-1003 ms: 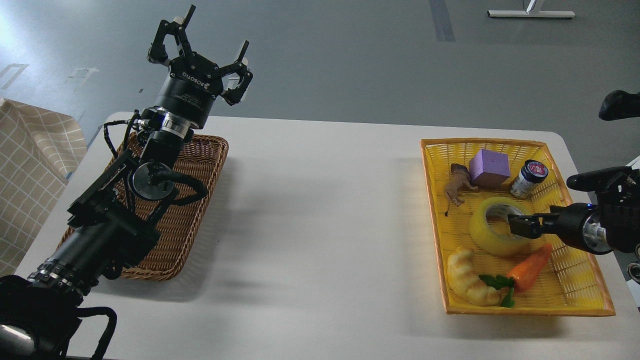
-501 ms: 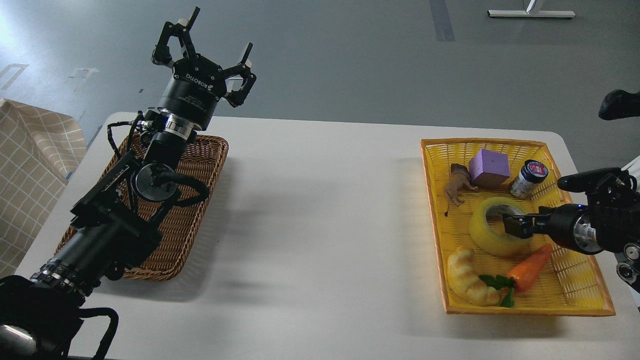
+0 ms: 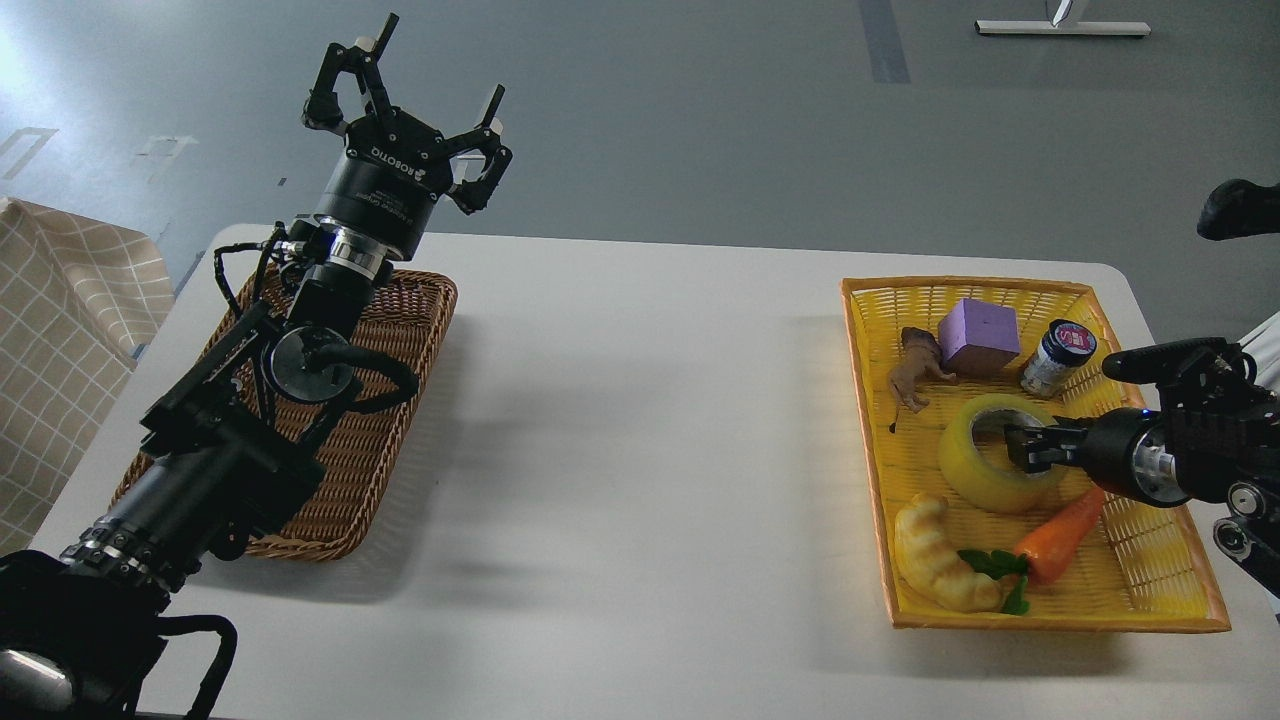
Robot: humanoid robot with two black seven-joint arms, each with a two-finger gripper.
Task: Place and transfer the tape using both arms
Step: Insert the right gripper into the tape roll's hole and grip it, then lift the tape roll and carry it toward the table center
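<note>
The tape [image 3: 972, 472], a wide yellow translucent roll with a grey-white core, lies flat in the yellow basket [image 3: 1160, 585] at the right. My right gripper [image 3: 1022, 446] comes in from the right edge, and its dark tip sits at the roll's core opening and near rim. Its fingers cannot be told apart. My left gripper [image 3: 425, 78] is raised high above the far end of the brown wicker basket [image 3: 420, 300] at the left. Its fingers are spread open and empty.
The yellow basket also holds a purple block [image 3: 978, 335], a brown toy animal [image 3: 915, 372], a small jar [image 3: 1058, 358], a carrot [image 3: 1060, 522] and a croissant toy [image 3: 940, 558]. A white table [image 3: 640, 420] lies between the baskets. A checked cloth [image 3: 60, 330] is at the left edge.
My right gripper has moved slightly left, further over the tape's core. My left arm has barely moved. The tape has not moved.
</note>
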